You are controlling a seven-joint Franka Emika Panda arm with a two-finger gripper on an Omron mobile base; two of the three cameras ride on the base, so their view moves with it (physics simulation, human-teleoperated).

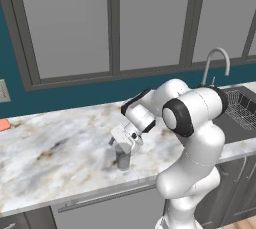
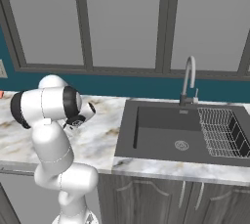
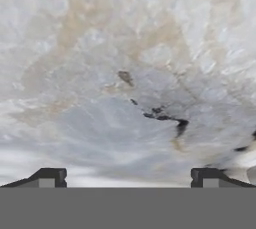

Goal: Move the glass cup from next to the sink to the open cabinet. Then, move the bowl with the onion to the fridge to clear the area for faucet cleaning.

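I see a long marble counter (image 1: 55, 148) under my claw (image 1: 121, 149), with a teal wall (image 1: 75, 95) behind it and grey cabinet doors (image 1: 65, 23) above that wall. To the right of the claw, well apart from it, the dark sink (image 2: 161, 132) is set in the counter, with a wire rack (image 2: 222, 132) at its far right side and the silver faucet (image 2: 188, 81) behind the basin. The front edge of the counter runs close below the claw, and to its left the marble lies open and bare. The claw points down with its fingers (image 3: 47, 177) spread wide apart, holding nothing. The glass cup (image 1: 123, 157) stands upright on the marble near the claw, off to one side.
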